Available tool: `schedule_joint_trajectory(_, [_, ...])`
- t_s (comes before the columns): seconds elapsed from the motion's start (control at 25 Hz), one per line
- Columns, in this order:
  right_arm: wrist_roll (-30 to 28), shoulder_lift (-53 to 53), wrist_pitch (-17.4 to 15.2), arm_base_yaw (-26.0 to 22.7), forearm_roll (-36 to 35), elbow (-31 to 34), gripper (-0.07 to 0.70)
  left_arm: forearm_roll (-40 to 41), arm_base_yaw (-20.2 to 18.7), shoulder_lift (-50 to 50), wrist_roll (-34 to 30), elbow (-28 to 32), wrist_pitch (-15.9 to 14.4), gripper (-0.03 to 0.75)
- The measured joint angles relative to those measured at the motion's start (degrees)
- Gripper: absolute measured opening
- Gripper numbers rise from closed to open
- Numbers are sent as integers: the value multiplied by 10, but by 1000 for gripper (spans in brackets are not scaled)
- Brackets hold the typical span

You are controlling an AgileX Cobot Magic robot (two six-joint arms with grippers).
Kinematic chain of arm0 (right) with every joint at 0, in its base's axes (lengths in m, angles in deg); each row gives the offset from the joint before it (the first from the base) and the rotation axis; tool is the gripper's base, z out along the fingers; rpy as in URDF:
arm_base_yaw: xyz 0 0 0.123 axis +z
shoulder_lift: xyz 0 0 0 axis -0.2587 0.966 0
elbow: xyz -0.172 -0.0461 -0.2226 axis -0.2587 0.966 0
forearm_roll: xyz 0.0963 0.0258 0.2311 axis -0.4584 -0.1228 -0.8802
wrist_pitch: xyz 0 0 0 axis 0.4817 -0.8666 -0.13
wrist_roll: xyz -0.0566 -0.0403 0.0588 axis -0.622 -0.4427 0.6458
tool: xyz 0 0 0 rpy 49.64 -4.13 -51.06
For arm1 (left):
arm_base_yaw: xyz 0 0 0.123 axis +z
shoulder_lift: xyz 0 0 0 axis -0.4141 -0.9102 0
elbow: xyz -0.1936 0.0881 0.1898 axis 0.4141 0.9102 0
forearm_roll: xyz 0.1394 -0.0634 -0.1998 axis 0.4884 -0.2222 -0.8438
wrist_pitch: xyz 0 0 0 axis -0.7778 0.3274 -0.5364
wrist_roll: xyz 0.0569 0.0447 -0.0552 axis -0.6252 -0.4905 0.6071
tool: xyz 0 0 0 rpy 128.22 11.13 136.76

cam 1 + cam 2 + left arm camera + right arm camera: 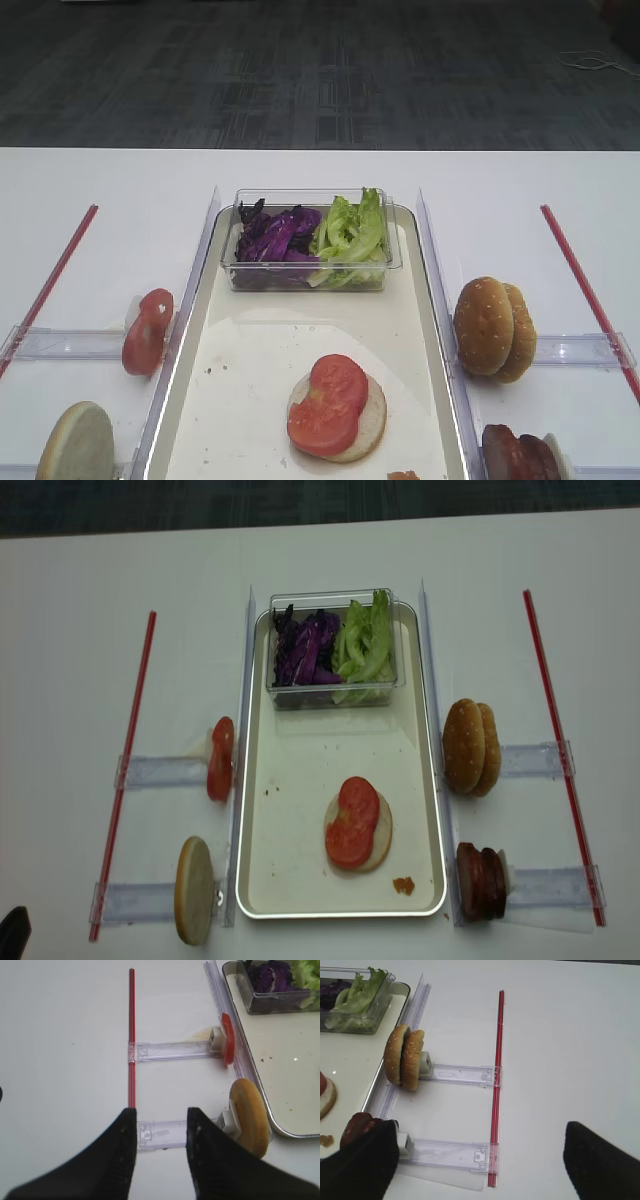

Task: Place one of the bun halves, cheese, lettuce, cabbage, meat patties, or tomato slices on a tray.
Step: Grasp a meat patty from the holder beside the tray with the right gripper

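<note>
We've got a bun half (352,428) w/ two tomato slices (328,405) on tray (240,380); patties (480,882), lettuce (352,232) etc. remain, both claws released, R (470,1160) & L (161,1130).

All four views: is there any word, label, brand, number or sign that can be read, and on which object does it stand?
None: no readable text in any view.
The tray, clear box, bun halves and red strips carry no print.

- The cream tray (300,880) held a pale bun half (379,832) topped by two tomato slices (354,821).
- Lettuce (366,646) and purple cabbage (308,648) sat at its far end.
- Meat patties (480,882) stood on edge beside my side.
</note>
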Motion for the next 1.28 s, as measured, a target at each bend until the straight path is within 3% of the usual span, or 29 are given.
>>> schedule_joint_trajectory(0.88, [-15, 0, -1, 0, -13, 0, 616, 0, 0, 0, 0, 0, 0, 235])
schedule_joint_trajectory(1.16, [5, 98, -67, 0, -11, -45, 597, 0, 0, 0, 0, 0, 0, 235])
schedule_joint_trajectory(1.28, [27, 158, -78, 0, -12, -80, 573, 0, 0, 0, 0, 0, 0, 235])
